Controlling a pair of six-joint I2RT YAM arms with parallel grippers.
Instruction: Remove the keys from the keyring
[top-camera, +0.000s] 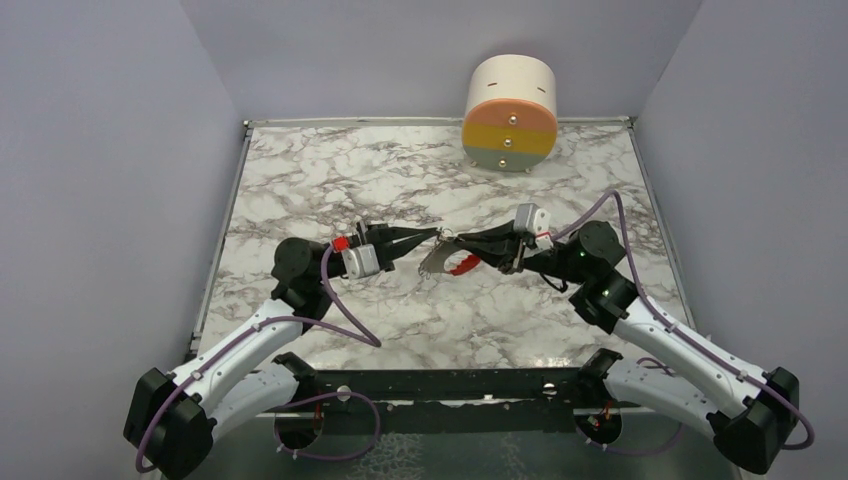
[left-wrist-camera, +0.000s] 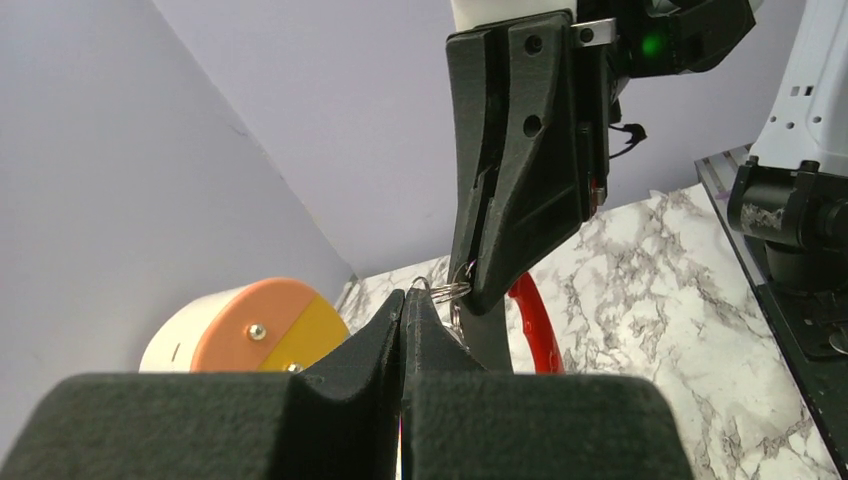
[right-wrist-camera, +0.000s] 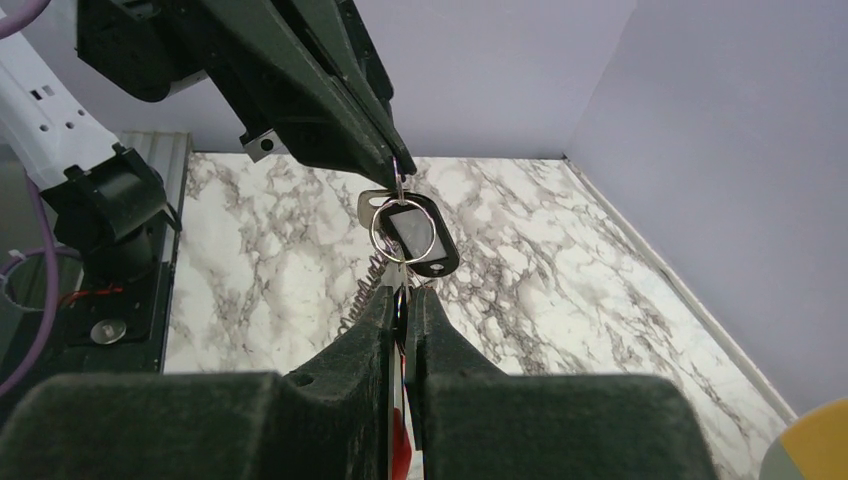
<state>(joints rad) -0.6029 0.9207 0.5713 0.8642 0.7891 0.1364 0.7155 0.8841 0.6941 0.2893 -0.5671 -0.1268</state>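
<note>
Showed the keyring (right-wrist-camera: 358, 297) held in mid-air over the marble table (top-camera: 320, 180), gripped from both sides, its long axis running left to right between the meeting tips. Had the left gripper (left-wrist-camera: 405, 298) pressed shut on the thin ring (left-wrist-camera: 443, 289) and the right gripper (right-wrist-camera: 405, 295) pressed shut on the keyring just under the dark-headed key (right-wrist-camera: 425, 240), red clip (left-wrist-camera: 535, 320) dangling below. Bore no readable writing.

White arms (top-camera: 245, 345), black joints (top-camera: 298, 265), purple cables (top-camera: 350, 325)

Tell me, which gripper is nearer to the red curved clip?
Right. The red clip hangs close against the right gripper, whose fingers grip the keyring there. The left gripper pinches the keyring's other end, farther from the clip.
</note>
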